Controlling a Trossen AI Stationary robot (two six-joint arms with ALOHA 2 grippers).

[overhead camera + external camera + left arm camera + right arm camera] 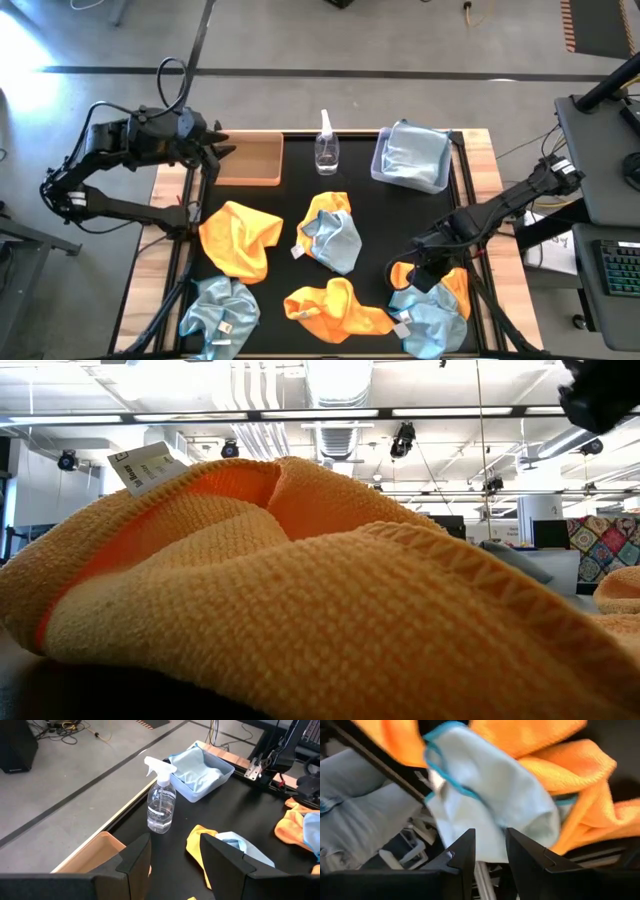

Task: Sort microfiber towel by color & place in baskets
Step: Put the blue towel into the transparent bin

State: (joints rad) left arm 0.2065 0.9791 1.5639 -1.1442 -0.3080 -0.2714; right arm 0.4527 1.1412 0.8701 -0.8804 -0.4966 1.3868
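Several microfiber towels lie loose on the black mat: an orange one [240, 238], an orange and a pale blue one bunched together [330, 232], an orange one [335, 308] that fills the low view [300, 590], a blue one [220, 312], and a blue-on-orange pile [432, 308]. My right gripper [425, 272] is open and close over that pile's pale blue towel [490, 800]. My left gripper [212, 150] is open and waits beside the tan basket [248, 160]. The grey-blue basket [378, 160] holds a blue towel [412, 152].
A clear spray bottle [326, 148] stands upright between the two baskets at the mat's far side. The table's wooden edges and black frame rails [465, 190] border the mat. Bare mat shows in the middle, between the bottle and the towels.
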